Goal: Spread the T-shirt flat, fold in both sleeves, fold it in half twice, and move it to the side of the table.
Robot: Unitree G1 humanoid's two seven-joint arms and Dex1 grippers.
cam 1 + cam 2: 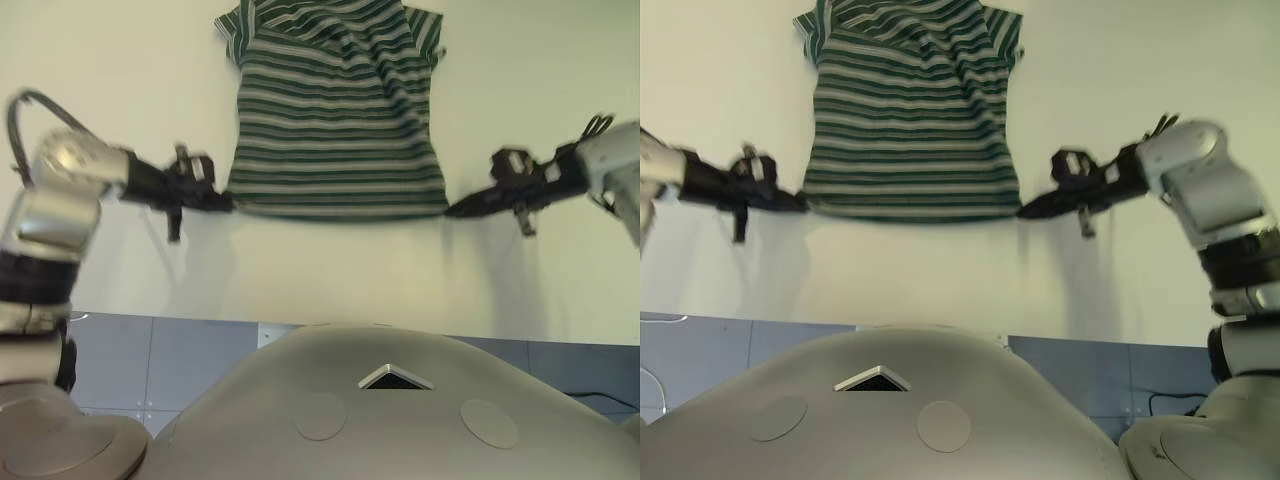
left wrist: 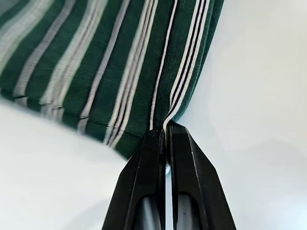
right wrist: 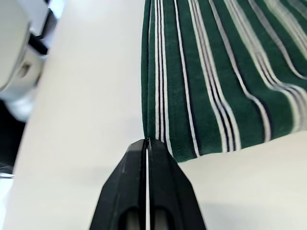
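The left gripper (image 2: 166, 130) is pinching the T-shirt (image 1: 340, 120) at its lower left hem corner, its two dark fingers pressed tight together with the striped cloth puckering into the tips. The right gripper (image 3: 146, 142) is doing the same at the opposite hem corner, fingers drawn together with only a thin slit between them, right where the shirt's side edge meets the hem. Both arms are reaching in low from either side, level with the hem. The green-and-white shirt is lying spread on the pale table (image 1: 120, 90), collar away from the robot, both short sleeves sticking out, some creases running across its chest.
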